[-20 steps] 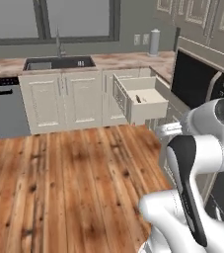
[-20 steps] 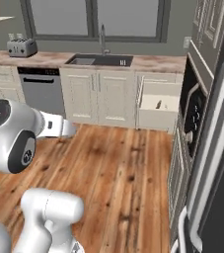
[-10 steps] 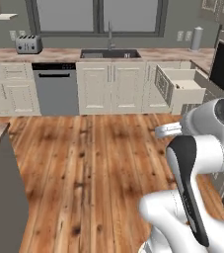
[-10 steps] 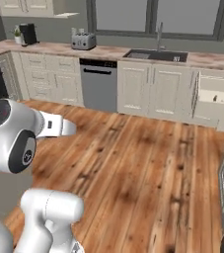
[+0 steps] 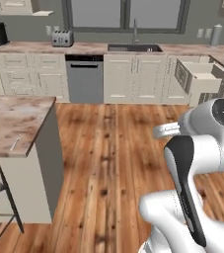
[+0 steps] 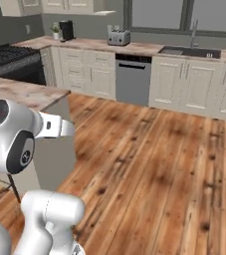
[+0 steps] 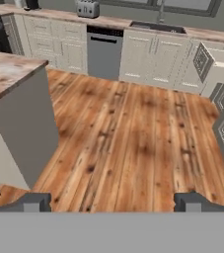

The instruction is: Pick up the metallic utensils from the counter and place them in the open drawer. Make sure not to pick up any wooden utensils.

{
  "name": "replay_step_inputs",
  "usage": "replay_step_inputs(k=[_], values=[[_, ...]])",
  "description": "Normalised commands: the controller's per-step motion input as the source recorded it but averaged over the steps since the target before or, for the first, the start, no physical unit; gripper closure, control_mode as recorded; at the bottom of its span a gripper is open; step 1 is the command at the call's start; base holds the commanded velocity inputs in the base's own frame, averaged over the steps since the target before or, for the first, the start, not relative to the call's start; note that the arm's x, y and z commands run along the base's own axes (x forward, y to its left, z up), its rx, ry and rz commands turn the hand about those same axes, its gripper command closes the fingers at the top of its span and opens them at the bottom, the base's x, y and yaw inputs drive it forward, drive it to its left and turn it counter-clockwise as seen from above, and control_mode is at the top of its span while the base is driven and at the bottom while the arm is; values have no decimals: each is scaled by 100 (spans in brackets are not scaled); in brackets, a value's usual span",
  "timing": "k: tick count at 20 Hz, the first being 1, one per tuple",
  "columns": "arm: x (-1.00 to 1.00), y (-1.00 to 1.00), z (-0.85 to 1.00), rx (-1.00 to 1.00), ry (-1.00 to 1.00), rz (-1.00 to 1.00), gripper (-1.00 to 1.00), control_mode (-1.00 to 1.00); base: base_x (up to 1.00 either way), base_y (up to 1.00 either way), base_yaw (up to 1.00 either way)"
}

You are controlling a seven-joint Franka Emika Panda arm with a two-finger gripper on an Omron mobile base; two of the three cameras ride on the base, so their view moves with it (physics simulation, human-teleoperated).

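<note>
Silver utensil (image 5: 16, 143) on counter (image 5: 5, 123); drawer (image 5: 201, 79) open; tool (image 7: 112, 201) agape.

even, soft rendered light, faint shadows, no glare; coarse, slightly blurry pictures, distant cabinets softest.

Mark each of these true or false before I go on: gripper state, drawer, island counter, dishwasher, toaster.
1. The gripper is shut on a knife. False: it is open and holds nothing.
2. The drawer is pulled out. True.
3. A slim pale utensil lies on the island counter. True.
4. The dishwasher door hangs open. False: it is closed.
5. The toaster stands on the floor. False: it stands on the sink counter.
</note>
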Motion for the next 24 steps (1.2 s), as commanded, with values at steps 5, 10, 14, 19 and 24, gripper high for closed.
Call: replay_step_inputs(k=[5, 10, 14, 19, 24], values=[[0, 0, 0, 0, 0, 0, -100, 100, -58, 75, 4], [0, 0, 0, 0, 0, 0, -100, 100, 6, 80, 0], [0, 0, 0, 0, 0, 0, -100, 100, 30, 100, -4], [0, 0, 0, 0, 0, 0, -100, 100, 3, 100, 0], [0, 0, 0, 0, 0, 0, -100, 100, 0, 97, -1]])
